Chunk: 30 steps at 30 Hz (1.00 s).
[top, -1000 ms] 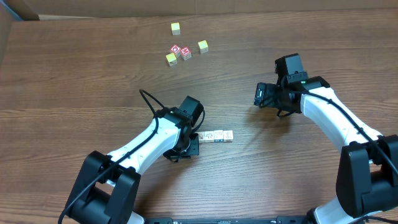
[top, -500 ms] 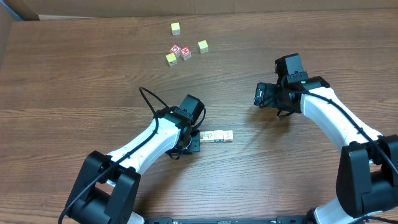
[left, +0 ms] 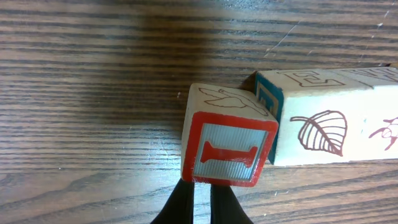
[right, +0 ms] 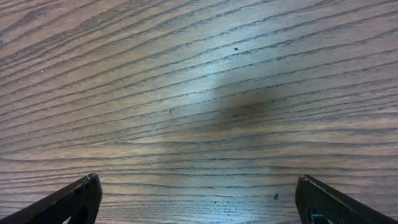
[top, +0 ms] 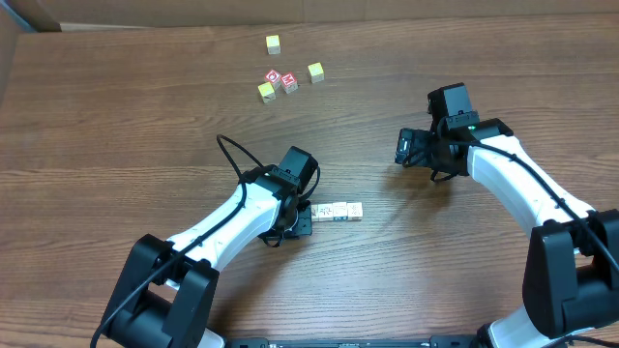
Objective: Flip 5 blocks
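Note:
In the left wrist view a red-bordered white block [left: 227,152] with a red letter on its face sits tilted, right beyond my left gripper [left: 202,190]. That gripper's fingers are shut together, their tips under the block's near edge. The block's far corner touches a row of pale blocks [left: 329,130] with a leaf drawing and other dark drawings. From overhead the row of pale blocks [top: 337,211] lies mid-table, with the left gripper [top: 303,215] at its left end. My right gripper [top: 402,148] hangs open over bare wood, its fingers [right: 74,199] wide apart.
At the back of the table lie yellow-faced cubes [top: 274,43], [top: 315,72], [top: 266,91] and two red-faced cubes [top: 274,77], [top: 289,84]. A black cable [top: 232,155] loops off the left arm. The brown wooden table [top: 116,145] fills the rest.

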Tool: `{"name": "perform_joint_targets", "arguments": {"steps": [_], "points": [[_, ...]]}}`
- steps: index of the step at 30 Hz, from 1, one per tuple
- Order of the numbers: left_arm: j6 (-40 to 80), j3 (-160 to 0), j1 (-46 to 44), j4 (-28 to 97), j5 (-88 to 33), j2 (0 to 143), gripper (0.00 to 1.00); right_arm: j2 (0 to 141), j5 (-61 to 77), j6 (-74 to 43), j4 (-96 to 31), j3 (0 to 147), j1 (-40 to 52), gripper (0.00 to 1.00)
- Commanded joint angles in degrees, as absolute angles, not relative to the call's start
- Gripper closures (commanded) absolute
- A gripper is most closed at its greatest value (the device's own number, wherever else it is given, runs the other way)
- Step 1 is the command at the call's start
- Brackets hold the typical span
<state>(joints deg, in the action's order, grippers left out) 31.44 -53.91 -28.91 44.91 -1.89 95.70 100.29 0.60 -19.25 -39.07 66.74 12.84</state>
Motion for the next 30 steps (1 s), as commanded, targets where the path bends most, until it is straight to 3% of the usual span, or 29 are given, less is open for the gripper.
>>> {"name": "perform_joint_targets", "arguments": {"steps": [1,20,30], "points": [[31.7,-53.69,-29.26,44.8,-1.15,95.9,0.96,99.9,0.08,-18.81,-38.89,67.57,12.88,0.0],[31.73,-57.82,-29.28,47.99,-5.28,95.88,0.96,99.9,0.05,-18.81,-38.89,67.57,12.88,0.0],[30.87,-61.87,-29.17,55.94,5.37,95.9,0.96,99.88,0.08,-18.81,-38.89,67.57,12.88,0.0]]}}
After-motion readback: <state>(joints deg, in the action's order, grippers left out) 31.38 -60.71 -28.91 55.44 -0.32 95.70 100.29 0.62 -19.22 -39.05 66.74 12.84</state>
